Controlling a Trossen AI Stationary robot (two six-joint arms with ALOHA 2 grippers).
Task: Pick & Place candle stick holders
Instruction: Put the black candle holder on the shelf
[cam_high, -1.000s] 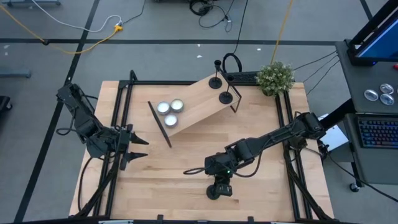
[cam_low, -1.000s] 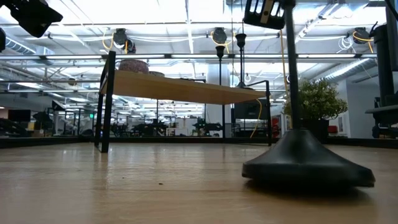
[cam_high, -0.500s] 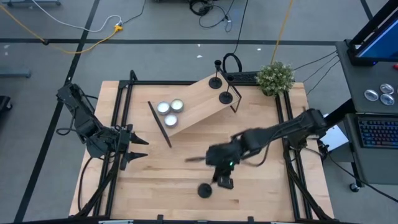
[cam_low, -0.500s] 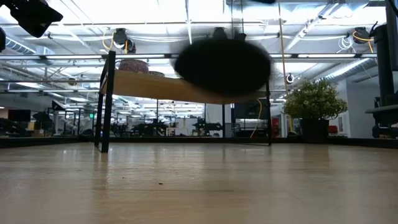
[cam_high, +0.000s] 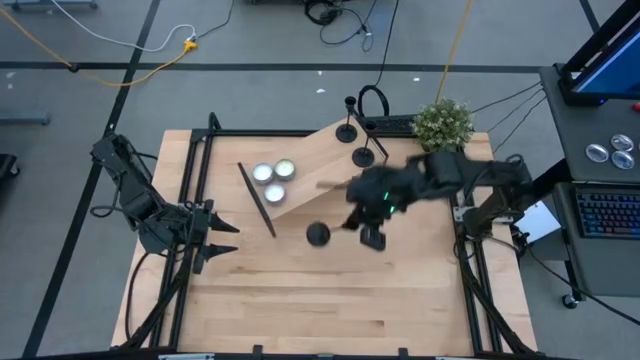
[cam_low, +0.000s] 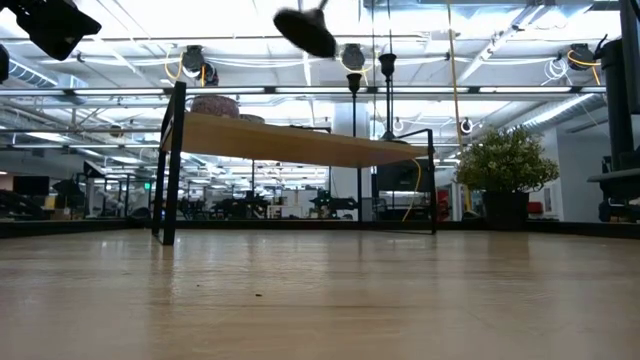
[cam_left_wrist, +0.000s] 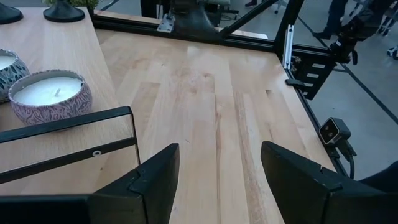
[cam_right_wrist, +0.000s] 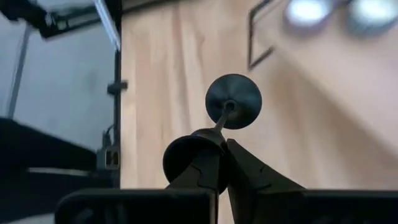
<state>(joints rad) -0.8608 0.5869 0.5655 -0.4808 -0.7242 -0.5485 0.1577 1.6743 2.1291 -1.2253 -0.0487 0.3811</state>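
My right gripper (cam_high: 345, 223) is shut on a black candlestick holder (cam_high: 320, 233) in the air, just near of the raised wooden shelf (cam_high: 320, 165). Its round base shows in the right wrist view (cam_right_wrist: 233, 99) and high up in the low view (cam_low: 305, 32). Two more black holders (cam_high: 347, 130) (cam_high: 362, 155) stand upright on their bases on the shelf's far right part. Three silver-white tealights (cam_high: 273, 177) sit on the shelf's left part. My left gripper (cam_high: 218, 238) is open and empty at the table's left, also seen in its wrist view (cam_left_wrist: 217, 180). My right gripper pinches the holder's thin stem (cam_right_wrist: 217, 123) between its two fingers, at the end away from the base, beside the small cup (cam_right_wrist: 186, 158). The stem runs on ahead of the fingertips. The holder is lifted clear and tipped over, its base (cam_high: 318, 234) toward the table's left.
The shelf stands on black legs (cam_high: 256, 200) over the table's far middle. A potted plant (cam_high: 442, 124) stands at the far right corner, with headphones (cam_high: 372, 98) beside it. Black frame rails (cam_high: 192, 180) run along the table's sides. Bare wood lies toward the near edge.
My right gripper has lifted the holder off the table near the near edge and carried it up and toward the far edge, to the shelf. The holder has tipped from upright to lying over, its base now toward the table's left.
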